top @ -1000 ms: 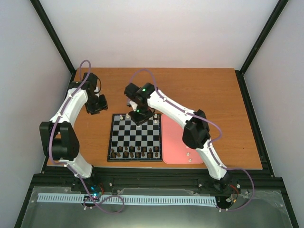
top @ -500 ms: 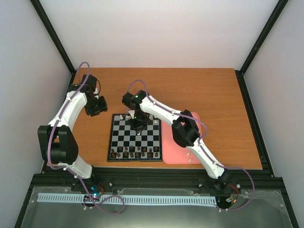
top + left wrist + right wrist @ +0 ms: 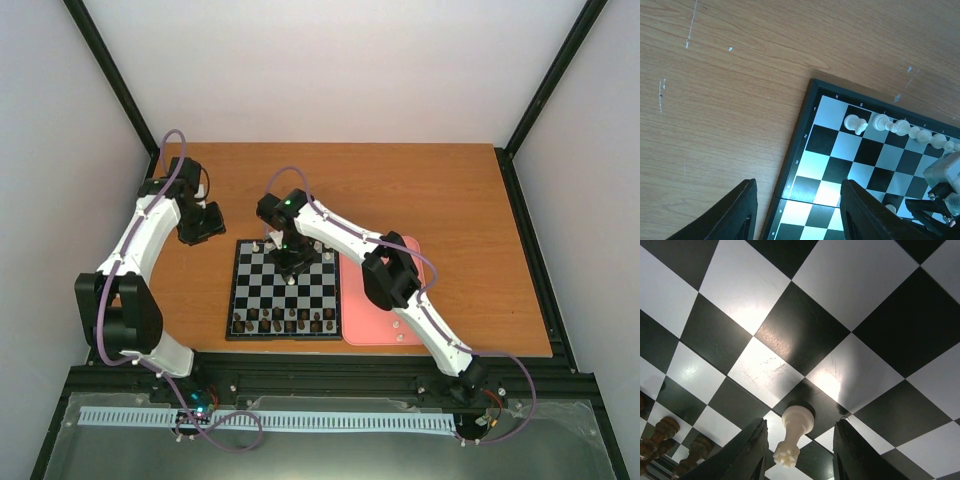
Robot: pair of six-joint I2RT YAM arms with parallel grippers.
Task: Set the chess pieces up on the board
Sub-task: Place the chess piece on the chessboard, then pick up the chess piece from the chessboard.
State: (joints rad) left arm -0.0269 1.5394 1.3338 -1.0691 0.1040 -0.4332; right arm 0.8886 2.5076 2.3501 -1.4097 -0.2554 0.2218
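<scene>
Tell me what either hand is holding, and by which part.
Nothing is held. The right hand has its fingers apart either side of an upright white piece without touching it. The left hand hangs open and empty over the board edge.

The top view is bright and evenly lit from above, with soft shadows on the table [image 3: 450, 200]. The right wrist view shows glare patches on the board [image 3: 800, 330] near centre; its fingers [image 3: 747, 450] at 6 o'clock look dark and blurred.

Pink tray [image 3: 358, 310], dark brown pieces [image 3: 290, 322], wooden table [image 3: 450, 200]
</scene>
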